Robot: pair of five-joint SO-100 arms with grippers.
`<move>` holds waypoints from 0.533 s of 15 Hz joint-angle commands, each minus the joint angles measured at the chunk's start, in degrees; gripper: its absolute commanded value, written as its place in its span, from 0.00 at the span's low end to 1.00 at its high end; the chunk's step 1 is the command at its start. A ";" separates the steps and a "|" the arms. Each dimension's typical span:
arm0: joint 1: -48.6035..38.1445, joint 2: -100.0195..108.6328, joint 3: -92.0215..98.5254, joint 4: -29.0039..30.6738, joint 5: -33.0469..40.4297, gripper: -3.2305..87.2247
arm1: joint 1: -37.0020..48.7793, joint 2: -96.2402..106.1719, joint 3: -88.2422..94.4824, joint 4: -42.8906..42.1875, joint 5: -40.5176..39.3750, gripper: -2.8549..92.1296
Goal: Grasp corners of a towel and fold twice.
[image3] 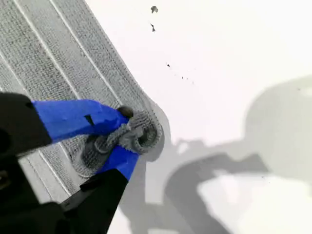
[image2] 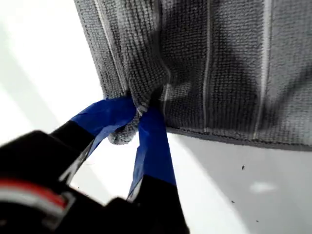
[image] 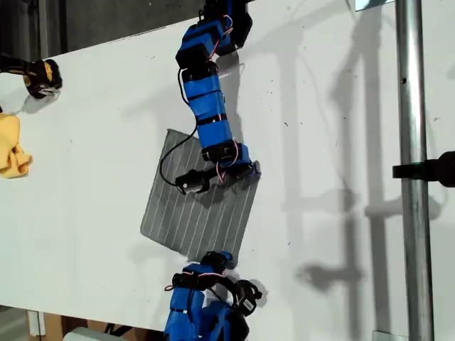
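The grey white-striped towel (image: 192,213) lies flat mid-table in the exterior view. My first gripper (image: 222,260) reaches in from that view's bottom edge and is shut on the towel's near right corner (image2: 127,132), with the cloth (image2: 219,63) spreading away from the blue fingers (image2: 153,141). My second gripper (image: 246,170) comes from the top edge and is shut on the far right corner (image3: 139,134), which is bunched between its blue fingers (image3: 73,117). The two corners toward the exterior view's left lie free.
A yellow cloth (image: 13,148) and a black-and-yellow object (image: 41,77) sit at the exterior view's left edge. A metal pole (image: 412,170) runs down its right side. The white table (image: 334,142) carries arm shadows right of the towel.
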 commanded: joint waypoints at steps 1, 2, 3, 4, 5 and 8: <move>-0.97 1.58 -0.44 0.88 -0.09 0.03 | -1.32 2.99 0.00 0.70 0.44 0.03; -0.79 2.55 -1.05 2.20 -0.35 0.03 | -1.32 3.34 0.00 0.79 0.44 0.03; -0.35 4.39 -2.11 3.87 -0.53 0.03 | -1.41 3.96 0.00 0.88 0.26 0.03; 0.26 6.77 -3.78 5.71 -0.53 0.03 | -1.49 5.01 0.00 1.14 0.00 0.03; 1.05 9.32 -5.80 7.38 -0.62 0.03 | -1.67 6.77 0.09 1.23 -0.18 0.03; 4.83 14.68 -13.54 11.07 0.35 0.03 | -2.81 14.41 0.62 1.32 -1.93 0.03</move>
